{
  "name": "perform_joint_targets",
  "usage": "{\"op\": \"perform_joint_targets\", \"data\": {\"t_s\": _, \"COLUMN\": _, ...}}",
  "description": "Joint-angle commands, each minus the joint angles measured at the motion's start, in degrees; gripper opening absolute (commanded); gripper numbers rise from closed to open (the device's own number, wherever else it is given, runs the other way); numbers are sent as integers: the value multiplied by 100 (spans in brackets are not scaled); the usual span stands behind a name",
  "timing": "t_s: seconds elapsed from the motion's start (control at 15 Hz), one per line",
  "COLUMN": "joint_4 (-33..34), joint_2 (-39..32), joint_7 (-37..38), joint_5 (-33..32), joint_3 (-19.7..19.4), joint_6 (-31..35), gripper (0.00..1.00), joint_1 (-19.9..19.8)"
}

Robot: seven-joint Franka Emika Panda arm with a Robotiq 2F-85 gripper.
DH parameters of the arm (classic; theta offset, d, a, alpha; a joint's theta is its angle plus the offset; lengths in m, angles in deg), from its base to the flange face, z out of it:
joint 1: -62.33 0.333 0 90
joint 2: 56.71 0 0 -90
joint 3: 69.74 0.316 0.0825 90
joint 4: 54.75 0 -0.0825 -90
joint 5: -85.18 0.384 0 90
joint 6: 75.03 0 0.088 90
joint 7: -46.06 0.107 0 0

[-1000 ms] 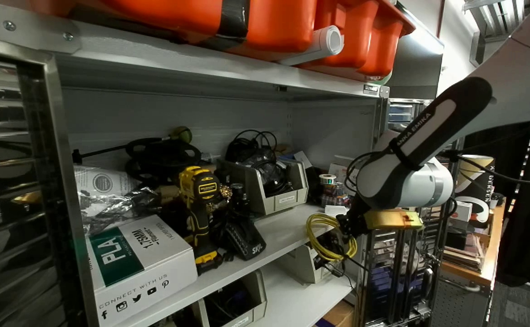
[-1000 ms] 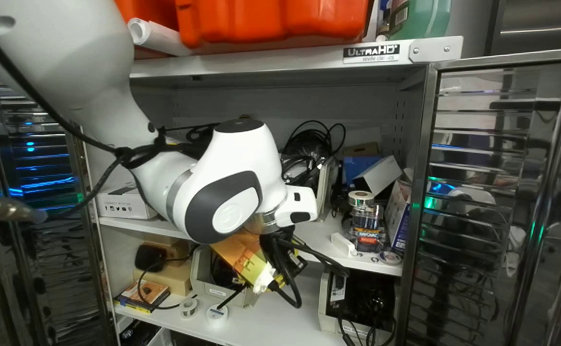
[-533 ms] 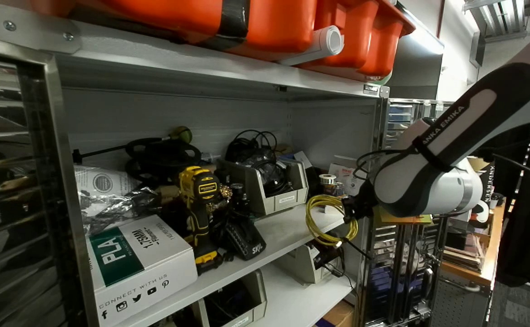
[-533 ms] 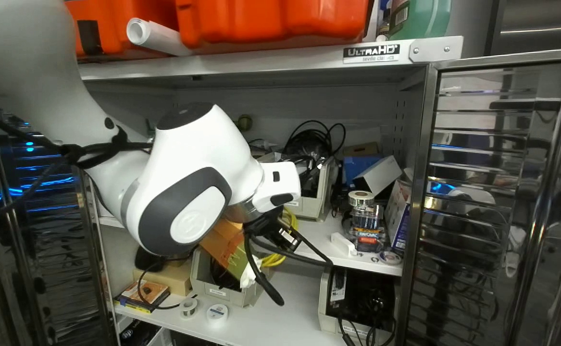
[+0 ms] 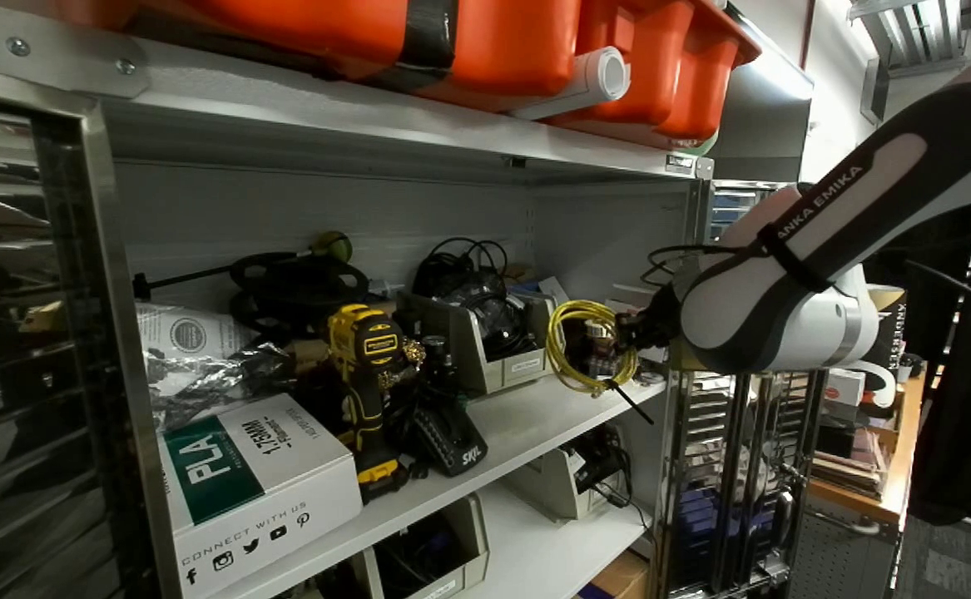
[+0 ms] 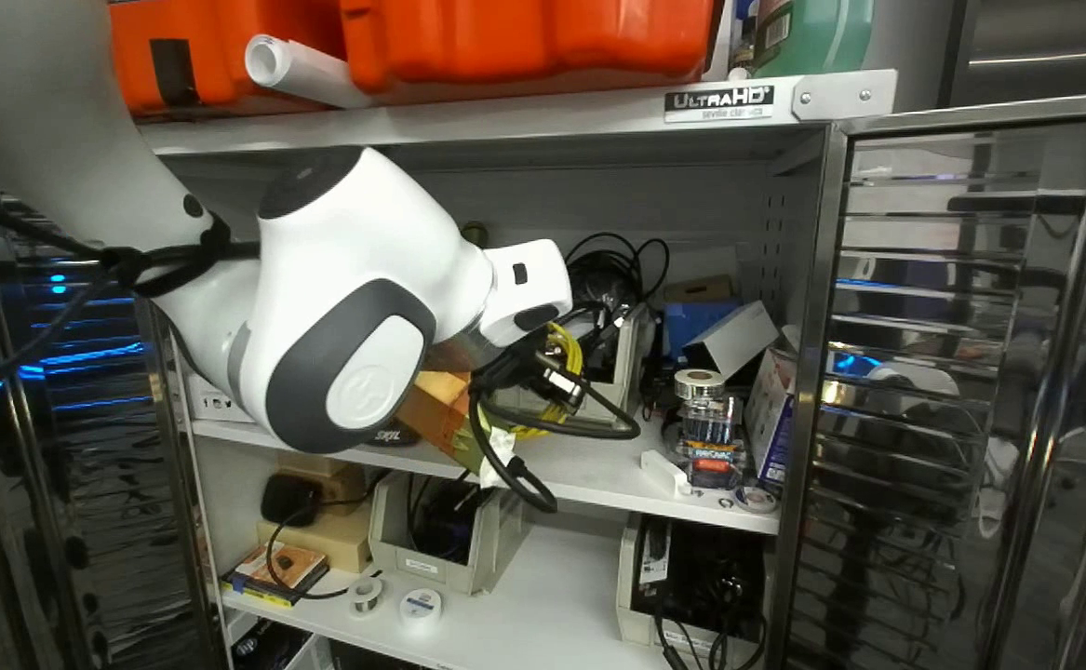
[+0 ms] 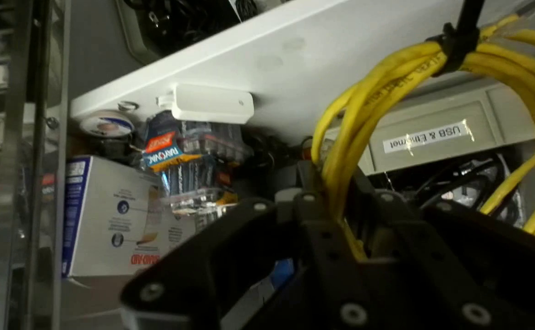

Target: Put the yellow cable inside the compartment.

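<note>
Yellow cable (image 7: pixel 386 91) hangs pinched in the gripper (image 7: pixel 333 183) by the front shelf edge (image 7: pixel 203 55). Clear the bin (image 7: pixel 446 112) rim — then release.

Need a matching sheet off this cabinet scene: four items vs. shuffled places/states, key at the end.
Things
1. yellow cable
2. yellow-and-black power tool
3. long white roll
4. USB & Ethernet bin

Places or states
A. on top of the cabinet
B. holds black cords
C. gripped by the pincer
D. standing upright beside the PLA box

Pairs: 1-C, 2-D, 3-A, 4-B
</note>
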Motion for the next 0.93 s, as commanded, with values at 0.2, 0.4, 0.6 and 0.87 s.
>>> {"op": "perform_joint_targets", "data": {"t_s": 0.2, "joint_4": 1197, "joint_2": -414, "joint_7": 82, "joint_5": -33, "joint_3": -56, "joint_6": -83, "gripper": 11, "joint_1": -49}}
{"op": "perform_joint_targets", "data": {"t_s": 0.4, "joint_4": 1840, "joint_2": -741, "joint_7": 80, "joint_5": -40, "joint_3": -89, "joint_6": -400, "gripper": 11, "joint_1": -88}}
{"op": "perform_joint_targets", "data": {"t_s": 0.6, "joint_4": 2408, "joint_2": -1041, "joint_7": 114, "joint_5": -20, "joint_3": -58, "joint_6": -747, "gripper": 11, "joint_1": -66}}
{"op": "perform_joint_targets", "data": {"t_s": 0.87, "joint_4": 3021, "joint_2": -1395, "joint_7": -42, "joint_5": 62, "joint_3": 243, "joint_6": -1076, "gripper": 11, "joint_1": -192}}
